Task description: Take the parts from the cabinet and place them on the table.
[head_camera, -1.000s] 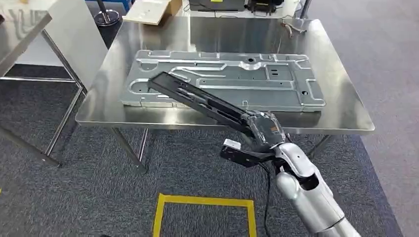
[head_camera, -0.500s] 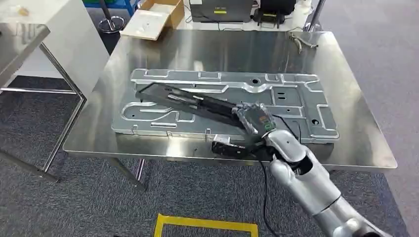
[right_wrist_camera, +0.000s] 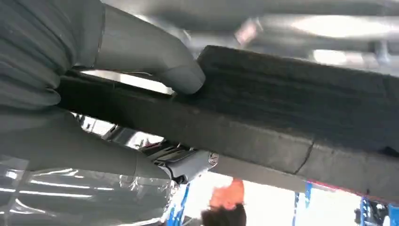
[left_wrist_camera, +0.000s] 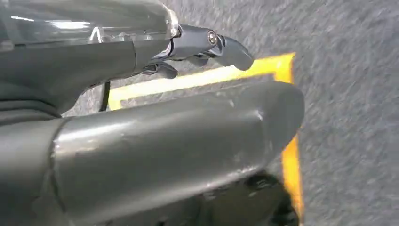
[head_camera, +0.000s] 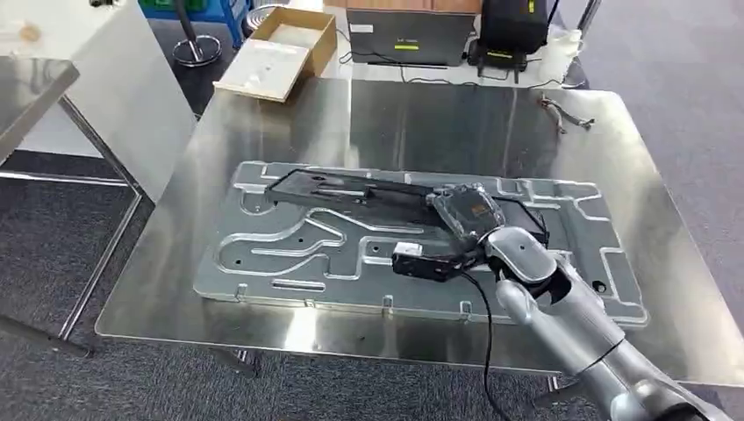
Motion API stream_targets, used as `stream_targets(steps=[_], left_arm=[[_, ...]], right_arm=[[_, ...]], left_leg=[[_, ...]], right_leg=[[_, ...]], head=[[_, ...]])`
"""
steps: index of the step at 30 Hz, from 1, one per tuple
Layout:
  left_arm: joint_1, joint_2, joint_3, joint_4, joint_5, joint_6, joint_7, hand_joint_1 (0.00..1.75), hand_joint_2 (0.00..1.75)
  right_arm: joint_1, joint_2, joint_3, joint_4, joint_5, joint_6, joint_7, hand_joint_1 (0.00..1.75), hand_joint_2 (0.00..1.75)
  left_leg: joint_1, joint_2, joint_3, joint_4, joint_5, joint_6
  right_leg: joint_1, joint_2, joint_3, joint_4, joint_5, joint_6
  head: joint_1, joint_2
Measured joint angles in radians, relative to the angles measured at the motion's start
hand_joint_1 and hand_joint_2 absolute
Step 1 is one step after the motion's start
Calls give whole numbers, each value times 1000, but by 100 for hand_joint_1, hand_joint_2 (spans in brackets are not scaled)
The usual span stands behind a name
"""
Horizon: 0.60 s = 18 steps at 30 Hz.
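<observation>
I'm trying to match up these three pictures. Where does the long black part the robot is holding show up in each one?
Head view: the black part lies across the metal plate on the table, its near end in the right hand.
Left wrist view: not in it; carpet and yellow floor tape.
Right wrist view: the part crosses the picture, thumb on top.
Shared landmark: the right hand gripping the part.
</observation>
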Motion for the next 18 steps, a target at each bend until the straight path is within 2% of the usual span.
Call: stream_targets(steps=[1, 2, 3, 4, 5, 6, 7, 8, 9, 10, 11, 12, 14, 15, 16, 17, 18], left_arm=[[-2, 0, 0, 0, -1, 0, 0, 0, 0], [-2, 0, 0, 0, -2, 1, 0, 0, 0], [-2, 0, 0, 0, -1, 1, 0, 0, 0], [-1, 0, 0, 0, -1, 1, 0, 0, 0], [0, 0, 0, 0, -1, 1, 0, 0, 0], [0, 0, 1, 0, -1, 1, 0, 0, 0], [2, 0, 1, 0, -1, 1, 0, 0, 0], [3, 0, 2, 0, -1, 1, -1, 0, 0], [4, 0, 2, 1, -1, 0, -1, 0, 175], [4, 0, 2, 1, -2, 0, -2, 0, 175], [5, 0, 2, 1, -3, 1, -2, 0, 175], [4, 0, 2, 0, -7, 1, -3, 0, 175], [1, 3, 2, 0, -9, 4, -3, 0, 175], [-1, 3, 2, 0, -12, 5, -3, 0, 0], [-3, 3, 2, 0, -13, 5, -3, 0, 0], [-4, 4, 2, 0, -13, 5, -3, 0, 0], [-4, 5, 2, 0, -11, 5, -6, 0, 0]], right_arm=[[-2, 8, 0, 10, 0, 0, 1, 175, 175], [-1, 14, 0, 18, 0, 0, 1, 175, 175], [-1, 17, 0, 24, 0, 2, 1, 175, 175], [-1, 20, 0, 32, -1, 5, 1, 175, 175], [-1, 20, 0, 37, -2, 8, 1, 175, 175], [-2, 20, 0, 43, -5, 16, 0, 175, 175], [-2, 20, 0, 51, -6, 22, -2, 175, 175], [-2, 21, 0, 65, -8, 27, -7, 175, 175], [-1, 25, 0, 84, -8, 31, -13, 0, 0], [-2, 28, 0, 100, -8, 34, -17, 0, 0], [1, 35, -4, 109, -8, 30, -23, 0, 0], [1, 35, -9, 120, -5, 26, -34, 0, 0], [-6, 35, -13, 141, 5, 8, -46, 0, 0], [-6, 33, -16, 161, 12, 0, -54, 0, 0], [-5, 33, -19, 179, 16, -8, -58, 0, 0], [-1, 33, -25, 196, 19, -16, -64, 0, 0], [11, 33, -31, 211, 23, -26, -67, 0, 0]], left_leg=[[2, 0, 17, -5, -12, 0], [2, -3, 33, -6, -26, 0], [3, -4, 48, -6, -37, -1], [3, -8, 69, -6, -54, -3], [4, -11, 89, -6, -69, -3], [4, -13, 108, -6, -83, -4], [3, -14, 126, -6, -99, -7], [3, -14, 135, -7, -116, -13], [-1, -16, 150, 8, -130, -22], [-1, -17, 146, -1, -138, -27], [-2, -16, 151, -3, -146, -33], [-2, -13, 153, 3, -143, -37], [-2, -8, 148, 27, -143, -45], [0, 1, 137, 62, -150, -52], [2, 5, 103, 122, -177, -57], [4, 6, 67, 179, -206, -62], [6, 8, 11, 265, -249, -69]], right_leg=[[-1, 1, -53, 61, -32, 4], [-2, 1, -94, 91, -81, 6], [-3, 0, -124, 98, -128, 6], [-4, 0, -149, 83, -164, 8], [-4, 0, -162, 48, -166, 8], [-3, 0, -165, -5, -124, 5], [-1, -1, -165, -75, -30, -2], [3, -6, -166, -150, 112, -11], [12, -4, -177, -179, 184, -16], [11, -5, -168, -172, 164, -23], [11, 0, -169, -172, 171, -29], [12, 2, -168, -173, 165, -35], [3, 2, -148, -184, 154, -48], [3, 1, -134, -189, 148, -51], [3, 1, -128, -191, 144, -56], [3, 1, -125, -191, 139, -56], [3, 1, -118, -191, 133, -56]], head=[[0, 0], [0, 0], [0, 0], [0, 0], [0, 0], [0, 0], [0, 0], [0, 0], [0, 0], [1, 0], [-1, 0], [0, 0], [-1, 0], [0, 0], [0, 0], [0, 0], [0, 0]])
